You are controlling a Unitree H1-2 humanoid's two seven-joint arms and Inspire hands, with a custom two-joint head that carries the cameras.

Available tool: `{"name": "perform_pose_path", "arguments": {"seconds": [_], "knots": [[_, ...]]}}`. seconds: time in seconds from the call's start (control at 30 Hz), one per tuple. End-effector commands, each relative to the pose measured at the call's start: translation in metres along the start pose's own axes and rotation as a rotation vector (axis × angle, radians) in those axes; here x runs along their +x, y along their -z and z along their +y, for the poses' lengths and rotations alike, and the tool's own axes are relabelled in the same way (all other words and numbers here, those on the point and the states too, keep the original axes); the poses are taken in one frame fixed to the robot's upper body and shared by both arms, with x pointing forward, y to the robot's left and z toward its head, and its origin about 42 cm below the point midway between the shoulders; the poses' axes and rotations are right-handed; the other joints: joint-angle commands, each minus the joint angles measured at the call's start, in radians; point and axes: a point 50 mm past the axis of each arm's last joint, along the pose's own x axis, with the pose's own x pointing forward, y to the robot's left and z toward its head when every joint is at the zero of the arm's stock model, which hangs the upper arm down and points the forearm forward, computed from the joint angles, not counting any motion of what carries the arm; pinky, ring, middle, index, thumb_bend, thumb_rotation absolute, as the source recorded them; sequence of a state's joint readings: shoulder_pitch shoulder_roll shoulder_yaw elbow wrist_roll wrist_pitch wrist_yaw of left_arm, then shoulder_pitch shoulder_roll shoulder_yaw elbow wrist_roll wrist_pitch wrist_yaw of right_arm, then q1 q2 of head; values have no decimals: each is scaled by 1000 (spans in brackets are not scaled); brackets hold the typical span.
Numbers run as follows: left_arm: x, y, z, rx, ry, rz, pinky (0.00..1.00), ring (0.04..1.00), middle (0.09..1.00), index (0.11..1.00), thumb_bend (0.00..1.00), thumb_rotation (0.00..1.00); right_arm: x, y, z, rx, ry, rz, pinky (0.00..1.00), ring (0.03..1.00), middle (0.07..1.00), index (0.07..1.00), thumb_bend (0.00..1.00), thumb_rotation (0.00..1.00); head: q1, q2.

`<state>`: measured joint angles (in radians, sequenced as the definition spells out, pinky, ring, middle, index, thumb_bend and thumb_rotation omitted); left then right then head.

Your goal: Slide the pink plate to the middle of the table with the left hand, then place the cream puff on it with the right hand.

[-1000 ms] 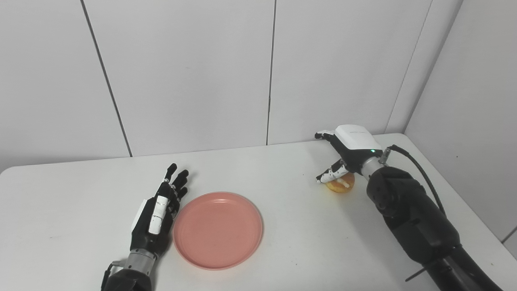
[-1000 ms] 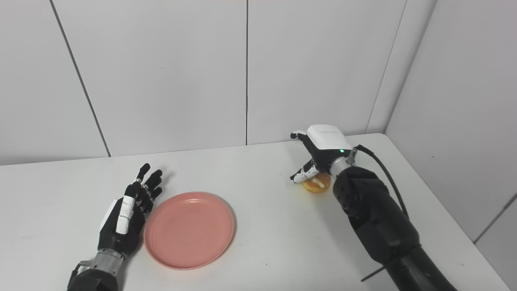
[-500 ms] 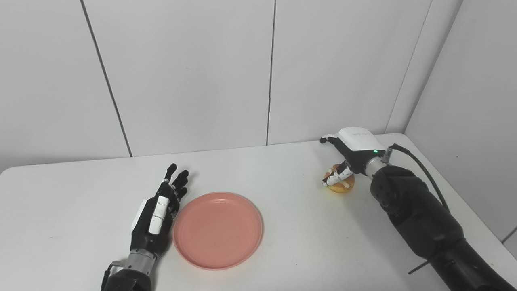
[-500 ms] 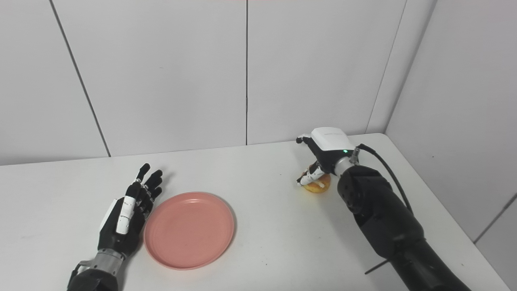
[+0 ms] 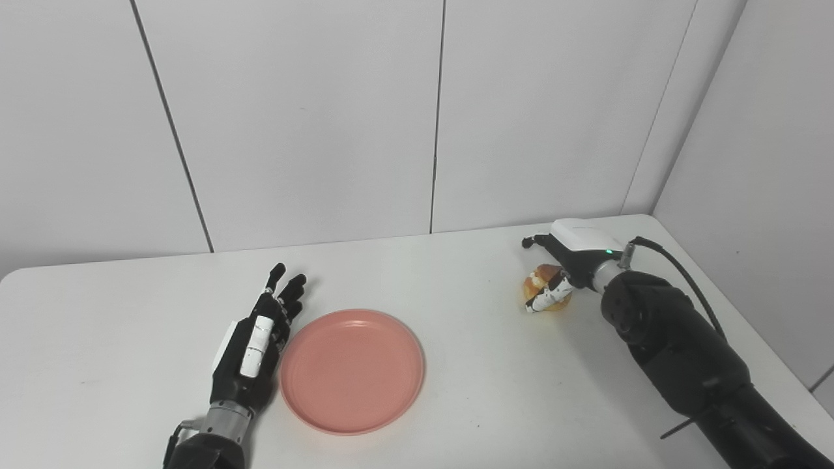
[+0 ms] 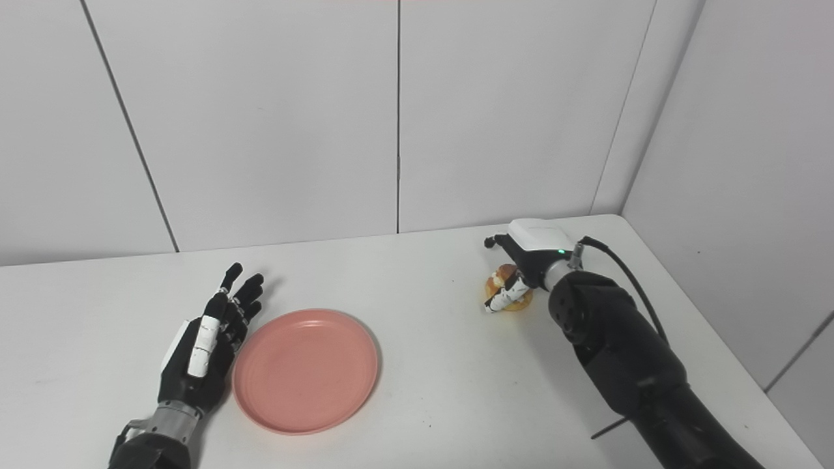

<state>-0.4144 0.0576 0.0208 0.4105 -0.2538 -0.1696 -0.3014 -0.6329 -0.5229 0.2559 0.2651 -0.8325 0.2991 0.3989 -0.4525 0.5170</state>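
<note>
The pink plate (image 5: 352,371) lies flat on the white table, left of centre, with nothing on it. My left hand (image 5: 254,345) rests open on the table, fingers straight, its side against the plate's left rim. The cream puff (image 5: 539,281), golden brown with a pale filling, sits on the table at the far right. My right hand (image 5: 573,251) is low over the puff from the right, open. Its thumb lies against the puff's near side and its fingers reach out past the far side.
The white table (image 5: 456,312) ends at grey wall panels behind and at the right. Its right edge runs close behind my right forearm (image 5: 671,352), where a black cable loops. Bare tabletop lies between plate and puff.
My right hand has come down from above the cream puff and settled around it, thumb drawn in against its front. Left hand and plate have not moved.
</note>
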Motion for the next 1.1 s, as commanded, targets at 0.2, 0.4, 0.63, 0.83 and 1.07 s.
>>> {"name": "perform_pose_path", "arguments": {"seconds": [0.2,0.4,0.63,0.83,1.07], "knots": [[-21,27,-1,-40,-9,79,1000,962,918,1000,923,810,5,15,-21,-12,50,42,698,830,845,802,1000,279,4,6],[-22,26,-1,-43,-6,79,1000,961,923,1000,901,803,7,19,-16,2,44,65,668,790,805,761,1000,241,5,11],[-22,25,-1,-45,-11,78,1000,956,924,1000,896,792,7,20,-10,49,78,48,493,637,703,683,888,48,7,13],[-21,25,-1,-46,-13,74,1000,952,924,1000,907,787,7,22,-5,57,151,0,403,487,567,590,727,0,9,15],[-22,25,0,-43,-9,76,1000,944,924,1000,912,783,7,21,-2,55,213,-51,325,396,462,543,516,0,12,20]]}}
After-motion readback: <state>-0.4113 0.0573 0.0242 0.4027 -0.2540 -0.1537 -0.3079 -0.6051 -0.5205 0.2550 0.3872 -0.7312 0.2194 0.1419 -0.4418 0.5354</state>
